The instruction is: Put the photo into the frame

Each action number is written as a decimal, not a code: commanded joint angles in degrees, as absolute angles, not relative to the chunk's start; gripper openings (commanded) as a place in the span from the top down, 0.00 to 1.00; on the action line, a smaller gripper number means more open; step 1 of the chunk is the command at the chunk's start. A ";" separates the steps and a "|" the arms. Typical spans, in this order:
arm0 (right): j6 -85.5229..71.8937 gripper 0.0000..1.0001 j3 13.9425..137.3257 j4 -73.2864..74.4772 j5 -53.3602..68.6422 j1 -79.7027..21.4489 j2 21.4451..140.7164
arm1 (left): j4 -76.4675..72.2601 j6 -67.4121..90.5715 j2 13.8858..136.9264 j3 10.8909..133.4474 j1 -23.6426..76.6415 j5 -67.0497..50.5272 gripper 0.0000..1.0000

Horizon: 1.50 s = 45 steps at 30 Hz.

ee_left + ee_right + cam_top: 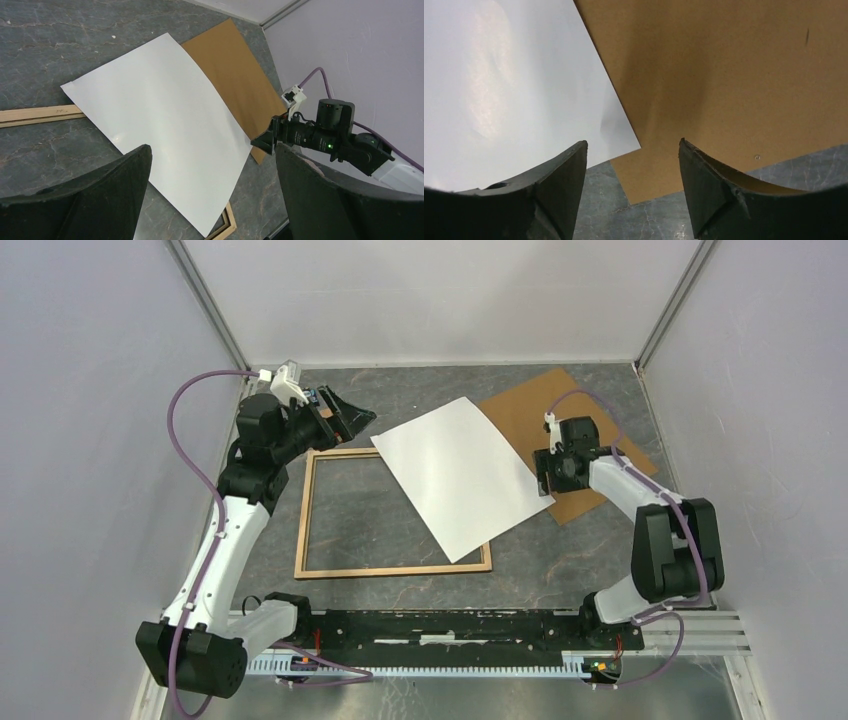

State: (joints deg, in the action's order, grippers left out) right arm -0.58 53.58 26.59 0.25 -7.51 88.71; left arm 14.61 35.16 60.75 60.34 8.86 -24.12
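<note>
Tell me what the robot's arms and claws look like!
The left arm and right arm are white tubes joined by chunky black joints. A purple cable loops along each. The left gripper and right gripper each have two curved black fingers, and a tiny green light glows near the right wrist.

Entry 1, the frame (395,570): I log it flat on the bench (400,395).
Entry 2, the photo (460,475): lying across the frame's far right corner and running out to the frame's right.
Entry 3, cardboard board (525,405): right of and behind the frame, partly under the photo.
</note>
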 commanded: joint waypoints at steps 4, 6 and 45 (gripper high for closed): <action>-13.16 0.22 39.91 14.99 2.84 -7.23 74.70 | 12.35 36.95 61.23 60.56 9.05 -25.77 0.02; -20.86 0.22 33.07 7.96 7.65 -7.18 69.11 | 12.31 37.07 61.48 60.51 9.05 -25.90 0.02; -84.63 0.41 -2.79 -64.10 -0.14 -21.97 84.98 | 12.39 37.06 61.43 60.73 9.67 -26.36 0.02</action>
State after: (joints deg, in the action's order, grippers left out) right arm -82.91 0.99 -55.75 0.36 -21.67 80.75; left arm 14.55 35.55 61.67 60.31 9.50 -24.64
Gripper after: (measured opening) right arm 0.593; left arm 0.982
